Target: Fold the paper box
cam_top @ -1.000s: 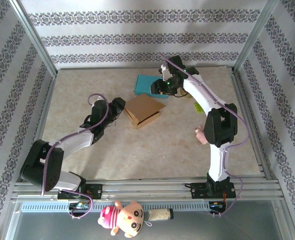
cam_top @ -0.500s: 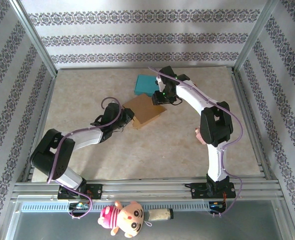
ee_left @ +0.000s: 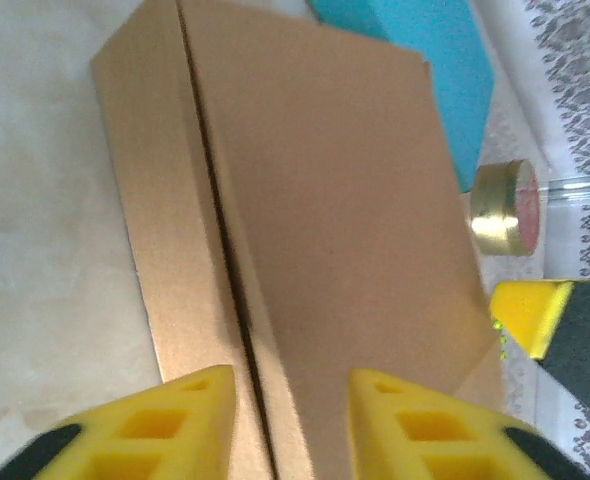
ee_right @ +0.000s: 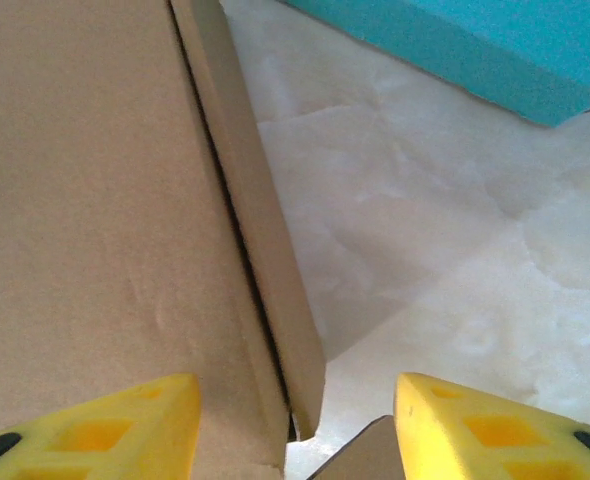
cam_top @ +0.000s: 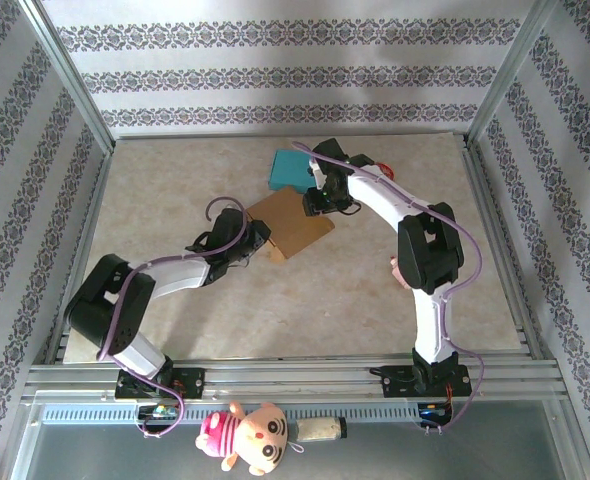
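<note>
There is one brown paper box [cam_top: 293,224], one teal box [cam_top: 287,168] and one round gold-rimmed tin [ee_left: 505,208]. Two arms stand on the one table [cam_top: 175,170]: left arm [cam_top: 165,275], right arm [cam_top: 427,255]. Out front lie one pink plush toy [cam_top: 247,437] and one pale cylinder [cam_top: 320,430].

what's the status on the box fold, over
Left gripper open, astride the cardboard box seam. Right gripper open over its far edge. Box flat on the table, slit showing along one side. Teal box close behind, not touching.
</note>
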Available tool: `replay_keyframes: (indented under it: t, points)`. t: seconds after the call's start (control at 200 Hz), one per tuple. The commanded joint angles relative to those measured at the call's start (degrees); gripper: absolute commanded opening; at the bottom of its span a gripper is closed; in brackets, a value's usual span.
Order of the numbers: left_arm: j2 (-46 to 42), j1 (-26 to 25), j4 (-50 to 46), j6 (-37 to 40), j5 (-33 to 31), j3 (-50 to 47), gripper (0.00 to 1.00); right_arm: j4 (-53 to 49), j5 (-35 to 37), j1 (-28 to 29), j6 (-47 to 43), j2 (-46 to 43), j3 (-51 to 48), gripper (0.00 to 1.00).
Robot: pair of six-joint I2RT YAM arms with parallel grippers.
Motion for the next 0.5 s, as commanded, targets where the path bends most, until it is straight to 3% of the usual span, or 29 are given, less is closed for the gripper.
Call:
replay_keyframes:
  t: [0.0, 0.215, 0.34, 0.5]
  points:
    - [-4.24, -0.56, -4.19, 2.79, -4.15, 1.8, 0.41, 0.68, -3.6, -0.36, 0.99, -2.99, 2.55, 0.59]
    - [-3.55, -0.47, -5.86, 4.39, -5.95, 2.67, 0.53, 0.92, -3.07, -0.71, 0.95, 0.67, 3.48, 0.59]
    - [-0.72, -0.22, -4.28, 4.07, -4.55, 2.71, 0.54, 1.74, -1.97, -0.63, 0.69, 3.04, 1.24, 0.54]
    - [3.37, -0.11, -0.42, 3.69, -2.61, 1.17, 0.55, 3.82, 4.42, 0.98, -2.16, 4.21, -3.24, 0.52]
